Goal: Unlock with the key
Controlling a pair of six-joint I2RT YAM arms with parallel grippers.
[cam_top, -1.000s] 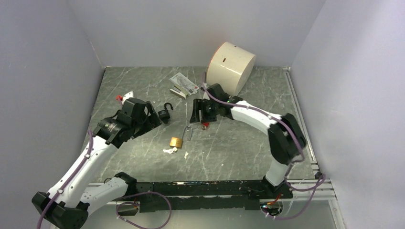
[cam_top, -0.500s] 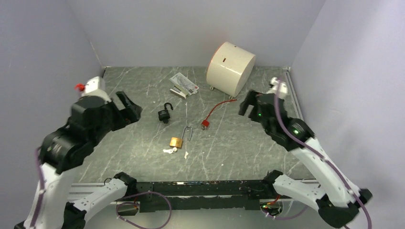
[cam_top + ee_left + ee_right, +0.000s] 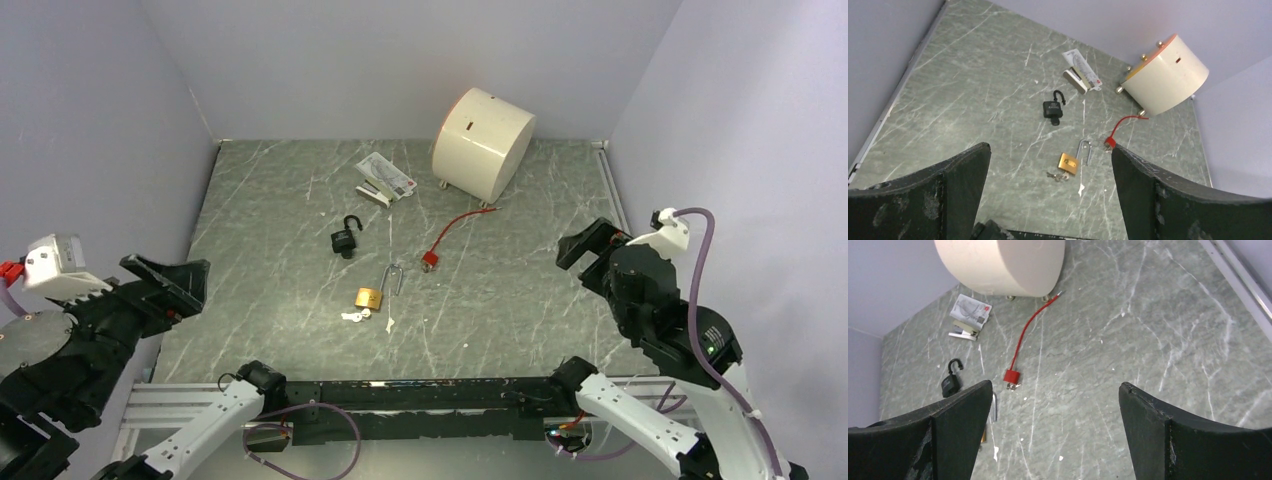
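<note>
A brass padlock (image 3: 369,297) lies mid-table with its shackle swung open, and small silver keys (image 3: 355,316) rest at its base. In the left wrist view the padlock (image 3: 1068,163) and keys (image 3: 1057,176) lie far below my open, empty left gripper (image 3: 1049,146). My left gripper (image 3: 165,280) hangs raised at the near left. My right gripper (image 3: 590,245) is raised at the near right, open and empty (image 3: 1056,384). Its left finger hides most of the brass padlock; only the shackle (image 3: 994,407) shows.
A black padlock (image 3: 345,238) with an open shackle lies left of centre. A red lock (image 3: 430,259) on a red cable lies right of centre. A cream cylinder (image 3: 483,143) on its side and a stapler on a card (image 3: 385,180) sit at the back. Walls enclose the table.
Both arms have pulled back from the locks and risen toward the near corners. The right gripper left the red lock and opened wider. The locks have not moved.
</note>
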